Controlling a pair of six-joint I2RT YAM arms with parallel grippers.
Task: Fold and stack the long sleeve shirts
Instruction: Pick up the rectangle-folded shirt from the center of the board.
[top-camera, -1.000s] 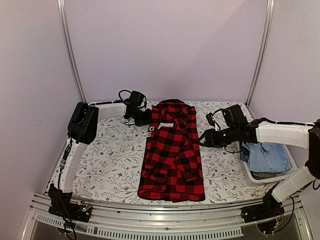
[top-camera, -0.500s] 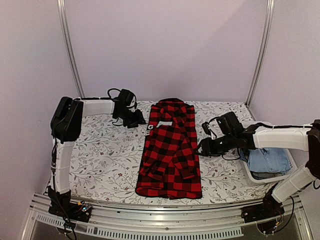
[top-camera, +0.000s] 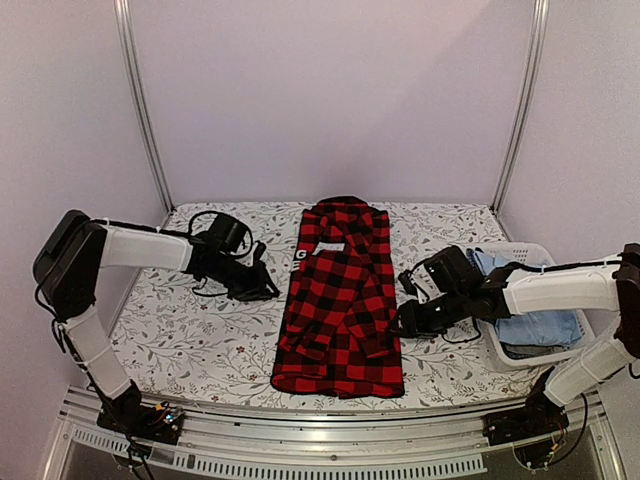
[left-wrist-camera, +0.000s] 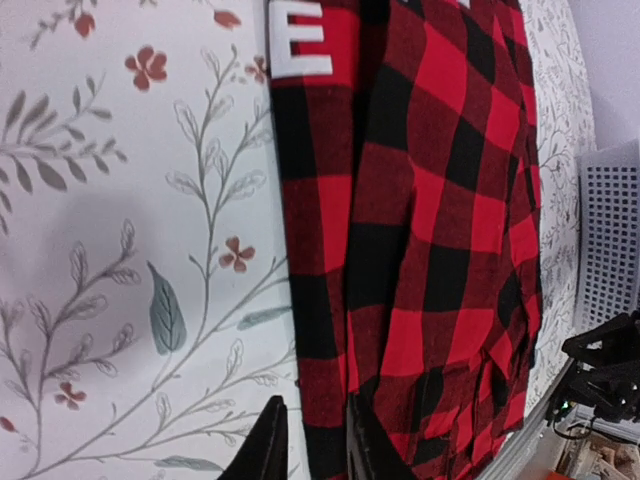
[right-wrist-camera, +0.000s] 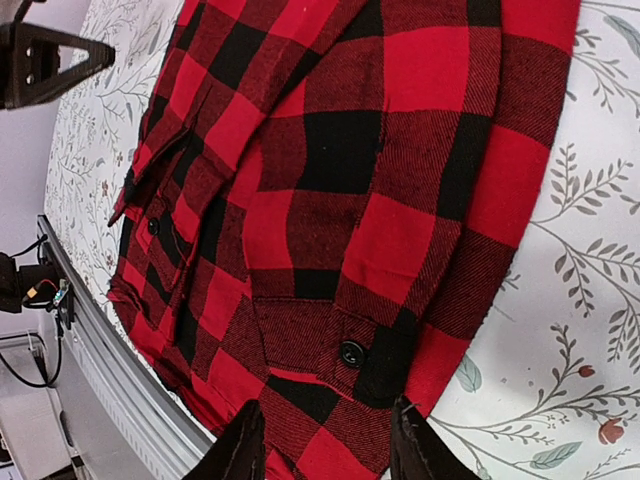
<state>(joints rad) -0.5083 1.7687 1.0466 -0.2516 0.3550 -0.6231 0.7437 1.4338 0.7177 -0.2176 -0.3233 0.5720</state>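
The right wrist view shows the near hem. There the right gripper hangs with jaws parted, holding nothing, just past a cuff button. The left gripper is also unclenched at the opposite edge, perhaps not touching the cloth. The buffalo-check shirt lies folded lengthwise in the middle of the floral table, and the left wrist view shows its white letter E best. Only the overhead view shows denim in the white basket.

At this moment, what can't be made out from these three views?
- Left wrist view: the white block lettering on the red-and-black checked shirt is cut off by the top edge.
- Top view: the blue cloth in the white plastic basket is partly hidden by the right arm; item count unclear.
- Left gripper: small and dark from above; open or shut unclear.
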